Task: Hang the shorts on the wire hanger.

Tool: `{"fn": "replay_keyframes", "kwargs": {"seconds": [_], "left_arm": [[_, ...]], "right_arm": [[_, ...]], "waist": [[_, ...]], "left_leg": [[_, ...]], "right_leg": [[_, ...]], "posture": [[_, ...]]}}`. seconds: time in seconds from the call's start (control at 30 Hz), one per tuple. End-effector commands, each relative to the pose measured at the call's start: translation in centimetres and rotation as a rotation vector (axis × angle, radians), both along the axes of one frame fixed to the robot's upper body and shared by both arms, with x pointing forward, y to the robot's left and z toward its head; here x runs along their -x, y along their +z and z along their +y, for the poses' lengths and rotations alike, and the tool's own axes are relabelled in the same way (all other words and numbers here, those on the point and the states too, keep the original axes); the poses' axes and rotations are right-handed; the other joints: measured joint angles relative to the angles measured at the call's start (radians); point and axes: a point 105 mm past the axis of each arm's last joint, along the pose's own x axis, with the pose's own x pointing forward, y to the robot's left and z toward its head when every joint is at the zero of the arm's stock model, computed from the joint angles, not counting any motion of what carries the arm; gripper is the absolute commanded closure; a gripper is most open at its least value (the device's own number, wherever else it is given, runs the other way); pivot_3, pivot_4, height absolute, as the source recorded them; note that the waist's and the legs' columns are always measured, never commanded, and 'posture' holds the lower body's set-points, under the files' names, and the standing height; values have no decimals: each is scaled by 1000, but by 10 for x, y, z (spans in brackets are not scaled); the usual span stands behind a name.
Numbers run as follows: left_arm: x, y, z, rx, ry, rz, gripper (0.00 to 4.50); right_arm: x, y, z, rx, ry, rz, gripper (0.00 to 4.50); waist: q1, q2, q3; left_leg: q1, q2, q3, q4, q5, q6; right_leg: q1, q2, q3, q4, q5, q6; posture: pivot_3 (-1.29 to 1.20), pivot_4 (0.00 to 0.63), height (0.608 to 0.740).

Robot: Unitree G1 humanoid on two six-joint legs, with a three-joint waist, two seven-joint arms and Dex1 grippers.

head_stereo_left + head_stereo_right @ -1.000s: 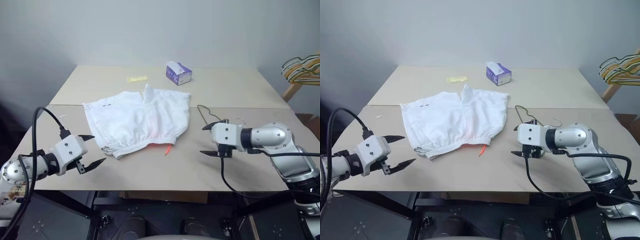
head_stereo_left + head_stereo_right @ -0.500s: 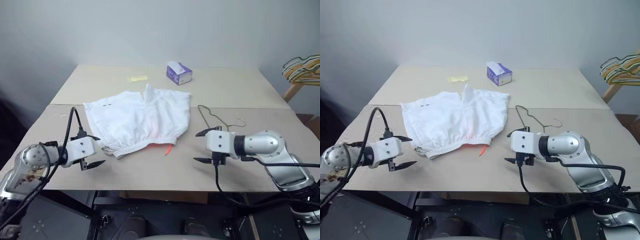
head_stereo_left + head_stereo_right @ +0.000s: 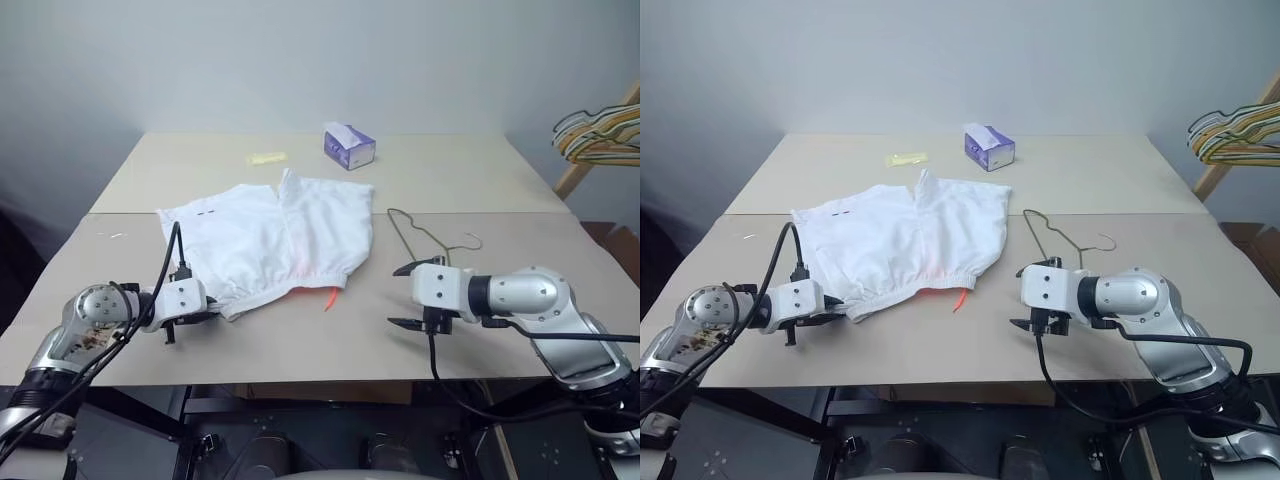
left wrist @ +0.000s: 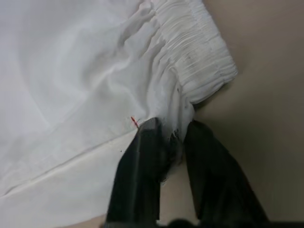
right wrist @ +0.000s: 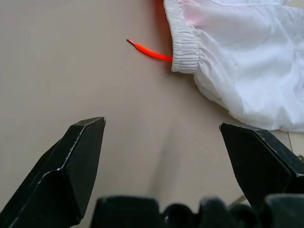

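Observation:
The white shorts (image 3: 275, 240) lie flat in the middle of the table, gathered waistband toward me, with an orange cord (image 3: 330, 296) sticking out at the waistband. My left gripper (image 3: 210, 315) is at the waistband's left end. In the left wrist view its fingers (image 4: 142, 156) pinch the thin fabric beside the elastic, shut on the shorts (image 4: 85, 71). The dark wire hanger (image 3: 420, 232) lies flat to the right of the shorts. My right gripper (image 3: 400, 296) hovers open just in front of the hanger, right of the cord (image 5: 147, 50), holding nothing.
A purple tissue box (image 3: 349, 145) and a small yellow item (image 3: 266, 158) sit at the back of the table (image 3: 500, 180). A bunch of coloured hangers (image 3: 595, 130) hangs off to the far right. A seam crosses the tabletop under the back part of the shorts.
My left gripper moved in toward the shorts' waistband corner, dropped to the table and closed on the fabric. The right gripper stayed open and nearly still.

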Motion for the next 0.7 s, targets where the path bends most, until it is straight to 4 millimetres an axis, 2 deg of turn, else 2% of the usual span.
{"fn": "replay_keyframes", "kwargs": {"seconds": [0.03, 0.13, 0.3, 0.47, 0.63, 0.7], "left_arm": [[-4, 6, -4, -3, -23, -24, 4462], [2, 6, -12, 10, -46, 23, 4462], [15, 10, -51, 41, -139, 74, 4462], [11, 18, -94, 91, -164, 9, 4462], [4, 18, -116, 132, -147, 6, 4462], [2, 18, -120, 154, -143, 13, 4041]], "right_arm": [[0, 13, 4, -9, 7, -54, 0], [0, 14, 7, -14, 11, -60, 0], [3, 16, 12, -18, 23, -70, 0], [8, 18, 22, -19, 48, -84, 0], [15, 12, 38, -39, 65, -53, 0], [15, 5, 45, -23, 60, -51, 0]], "waist": [[0, 0, 0], [-1, 0, 0], [-1, 0, 0], [-2, 0, 0], [-20, -1, 0], [-28, -1, -1]], "left_leg": [[0, 0, 0, 0, 0, 0], [0, 0, 0, 0, 0, 0], [-1, 0, 0, 0, 0, 0], [-1, 0, 0, 1, 0, 0], [0, 0, -1, 1, 0, 0], [1, 0, -1, 1, 0, 0]], "right_leg": [[0, 0, 0, 0, 0, 0], [0, 0, 0, 0, 0, 0], [0, -1, 0, 0, 0, 0], [0, 0, 0, 0, 0, 0], [1, 1, 0, 0, 0, 0], [1, 1, 0, 0, 0, 0]], "posture": [[108, 0, 740], [108, 0, 740], [106, 0, 740], [93, 0, 740], [70, 0, 740], [67, 0, 740]]}}
